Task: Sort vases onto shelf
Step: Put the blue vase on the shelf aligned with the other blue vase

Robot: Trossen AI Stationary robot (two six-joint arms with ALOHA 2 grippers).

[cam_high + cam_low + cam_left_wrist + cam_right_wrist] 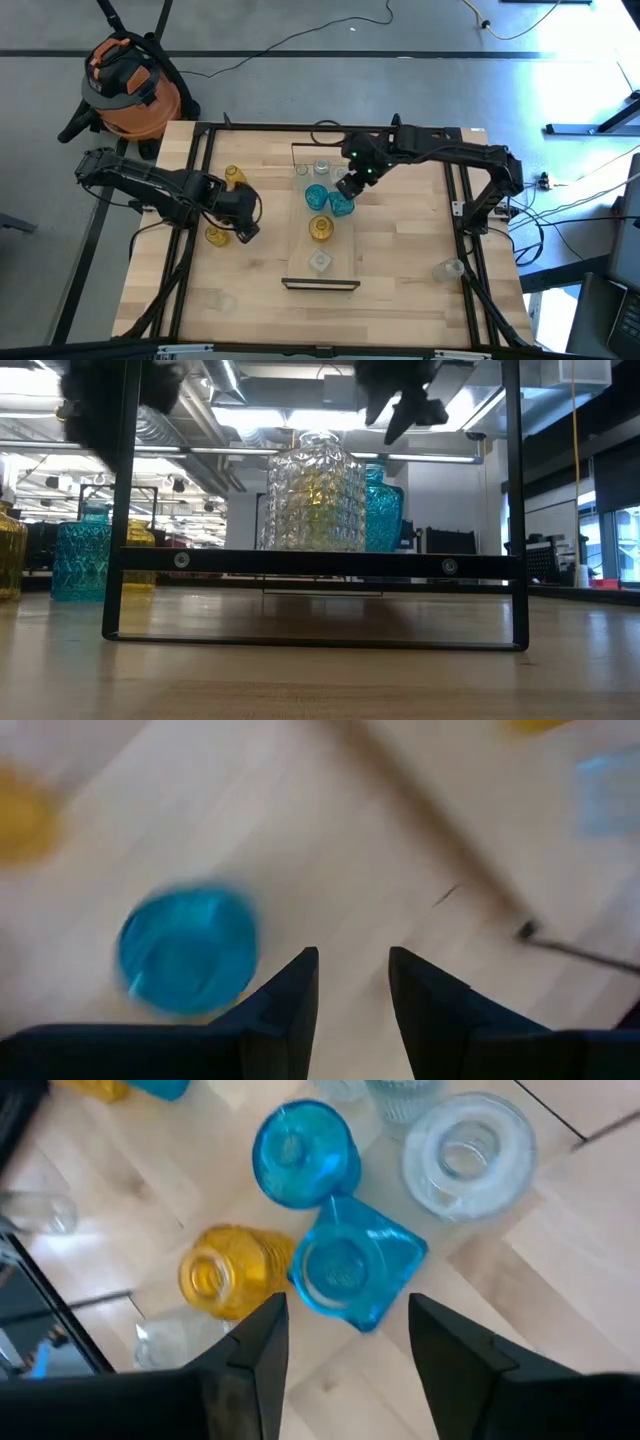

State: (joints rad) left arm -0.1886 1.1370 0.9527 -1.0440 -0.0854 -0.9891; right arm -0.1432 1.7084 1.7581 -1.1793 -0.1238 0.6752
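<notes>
My right hand point(345, 1350) is hovering open and empty just above the square teal vase point(352, 1272) on the shelf point(345, 250). Seven vases are standing upright there: two teal, one amber point(320, 228), four clear. The shelf's long axis is running away from me. My left hand point(246, 226), half open, is moving beside the shelf.
</notes>
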